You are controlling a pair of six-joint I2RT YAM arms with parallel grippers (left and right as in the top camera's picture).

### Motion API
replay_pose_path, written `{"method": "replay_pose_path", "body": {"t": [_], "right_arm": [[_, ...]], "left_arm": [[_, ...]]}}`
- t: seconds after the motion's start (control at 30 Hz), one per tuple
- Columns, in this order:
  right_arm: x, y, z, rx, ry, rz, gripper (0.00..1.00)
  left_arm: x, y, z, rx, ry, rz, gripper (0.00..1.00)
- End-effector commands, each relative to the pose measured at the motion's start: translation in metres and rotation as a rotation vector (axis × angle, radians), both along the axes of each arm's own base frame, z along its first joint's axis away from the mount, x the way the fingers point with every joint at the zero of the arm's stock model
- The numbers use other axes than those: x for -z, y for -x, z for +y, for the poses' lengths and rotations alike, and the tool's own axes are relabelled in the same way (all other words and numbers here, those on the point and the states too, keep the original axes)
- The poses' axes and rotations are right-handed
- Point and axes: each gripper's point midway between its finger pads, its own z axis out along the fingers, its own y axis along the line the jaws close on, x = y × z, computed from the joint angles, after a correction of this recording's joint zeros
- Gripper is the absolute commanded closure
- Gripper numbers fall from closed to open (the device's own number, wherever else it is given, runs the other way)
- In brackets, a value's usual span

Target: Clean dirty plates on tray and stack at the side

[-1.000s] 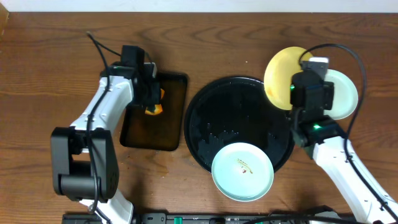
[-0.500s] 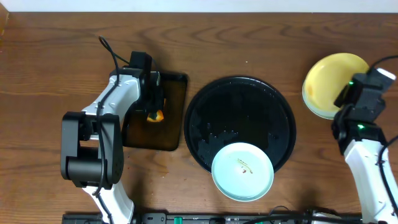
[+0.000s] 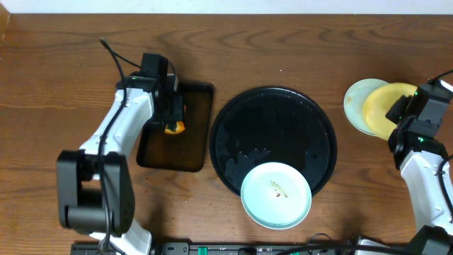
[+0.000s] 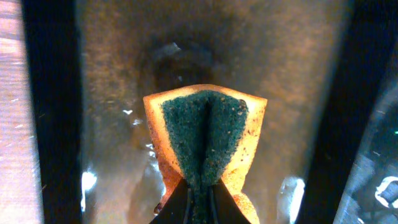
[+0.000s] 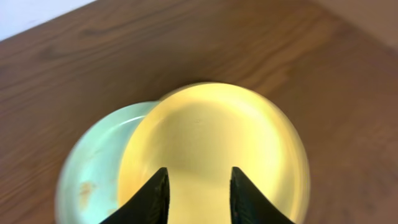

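A: Tray contents?
B: Black tray (image 3: pixel 272 113): one smeared mint plate (image 3: pixel 276 195), overhanging its near rim. Rectangular tray (image 3: pixel 195 142): sponge (image 4: pixel 205 137), pinched by left gripper (image 4: pixel 199 186).
A: Right side?
B: Yellow plate (image 5: pixel 211 137) overlapping second mint plate (image 5: pixel 93 168) on bare table (image 3: pixel 283 42); right gripper (image 5: pixel 199 193) parted above.

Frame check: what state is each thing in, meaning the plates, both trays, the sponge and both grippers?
Yellow plate: lying off-centre atop the right mint plate.
Right mint plate: partly covered, small brown smear.
Front mint plate: smeared, overhanging the black tray's near rim.
Black tray: holds only that plate.
Small tray: looks wet.
Sponge: folded, pinched.
Left gripper: shut on the sponge.
Right gripper: open above the yellow plate.
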Motion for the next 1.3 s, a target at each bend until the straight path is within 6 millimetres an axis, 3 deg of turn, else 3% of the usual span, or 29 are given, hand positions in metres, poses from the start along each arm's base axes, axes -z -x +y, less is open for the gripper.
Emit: {"method": "replay_pose_path", "body": {"t": [0.0, 0.17, 0.27, 0.33, 0.4, 0.5, 0.67, 0.87, 1.07, 1.27], "right_arm": [[0.000, -0.015, 0.044, -0.198, -0.135, -0.027, 0.65], [0.018, 0.002, 0.109, -0.386, -0.266, 0.088, 0.62], [0.030, 0.014, 0.118, -0.381, -0.244, 0.172, 0.62], [0.036, 0.023, 0.103, -0.284, -0.203, 0.217, 0.76], [0.036, 0.027, 0.090, -0.211, -0.180, 0.221, 0.81], [0.035, 0.028, 0.076, -0.160, -0.154, 0.217, 0.67], [0.037, 0.042, 0.040, 0.023, -0.213, 0.192, 0.60], [0.048, 0.086, -0.018, 0.367, -0.352, 0.163, 0.57], [0.051, 0.127, -0.068, 0.587, -0.394, 0.128, 0.49], [0.071, 0.159, -0.092, 0.723, -0.439, 0.151, 0.45]], "left_arm": [[-0.008, 0.009, 0.002, -0.013, 0.000, 0.011, 0.93], [-0.006, 0.019, 0.003, -0.013, -0.005, 0.055, 0.92], [-0.006, 0.019, 0.003, -0.013, -0.005, 0.052, 0.92], [-0.006, 0.019, 0.003, -0.013, -0.005, 0.052, 0.92], [-0.006, 0.019, 0.003, -0.013, -0.005, 0.053, 0.92], [-0.006, 0.019, 0.003, -0.013, -0.005, 0.052, 0.92], [-0.006, 0.019, 0.003, -0.013, -0.005, 0.052, 0.92], [-0.006, 0.019, 0.003, -0.013, -0.005, 0.052, 0.92], [-0.006, 0.019, 0.003, -0.013, -0.005, 0.052, 0.92], [-0.006, 0.019, 0.003, -0.013, -0.005, 0.052, 0.92]]}}
